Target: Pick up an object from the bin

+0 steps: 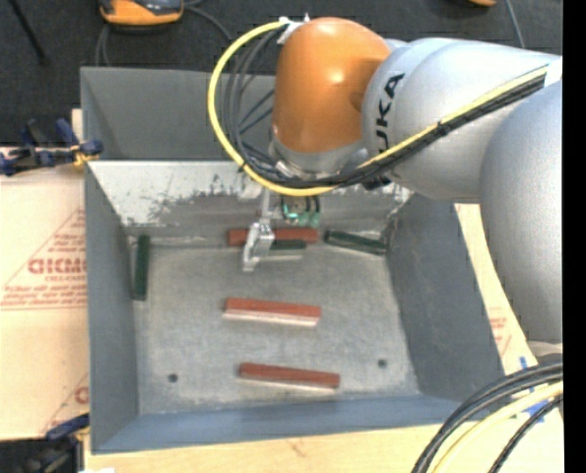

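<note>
gripper (pixel 260 244) hangs at 12 o'clock in the bin (pixel 107 294), low over a flat reddish-brown bar (pixel 297 235), maybe touching it; you can't tell how open it is or whether it grips anything.

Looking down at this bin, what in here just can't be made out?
1. Red-brown bar by the back wall, camera view: the claw covers its middle, so how it lies there is hidden.
2. Dark green stick, back right: the gap to that bar is too small to tell whether they touch.
3. Bin's back wall: the orange wrist cover hides the stretch behind it.
</note>
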{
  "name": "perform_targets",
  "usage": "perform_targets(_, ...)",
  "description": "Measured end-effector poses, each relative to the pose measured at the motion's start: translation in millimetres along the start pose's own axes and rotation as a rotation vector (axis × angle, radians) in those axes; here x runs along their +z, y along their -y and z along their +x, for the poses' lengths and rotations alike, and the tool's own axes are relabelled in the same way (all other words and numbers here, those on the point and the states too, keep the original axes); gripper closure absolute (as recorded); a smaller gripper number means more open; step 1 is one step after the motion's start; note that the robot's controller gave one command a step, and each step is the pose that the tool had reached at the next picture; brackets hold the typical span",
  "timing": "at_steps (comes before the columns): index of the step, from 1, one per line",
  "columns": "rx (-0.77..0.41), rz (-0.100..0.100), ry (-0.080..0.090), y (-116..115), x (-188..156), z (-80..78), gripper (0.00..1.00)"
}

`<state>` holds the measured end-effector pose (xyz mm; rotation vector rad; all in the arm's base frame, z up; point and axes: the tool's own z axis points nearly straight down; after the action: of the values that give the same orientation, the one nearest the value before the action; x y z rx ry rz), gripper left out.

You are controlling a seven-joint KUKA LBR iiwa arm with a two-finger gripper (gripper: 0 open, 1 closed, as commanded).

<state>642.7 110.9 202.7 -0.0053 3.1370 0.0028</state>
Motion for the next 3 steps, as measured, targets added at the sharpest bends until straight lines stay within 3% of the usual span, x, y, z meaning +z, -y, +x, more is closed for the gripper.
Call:
perform_targets(1,0.053,-0.001,0.006,19,44,4.4,0.0)
perform_targets(2,-0.04,0.002,-0.003,41,86,23.0,0.0)
perform_targets(3,-0.213,0.002,-0.006,31,122,51.2,1.0)
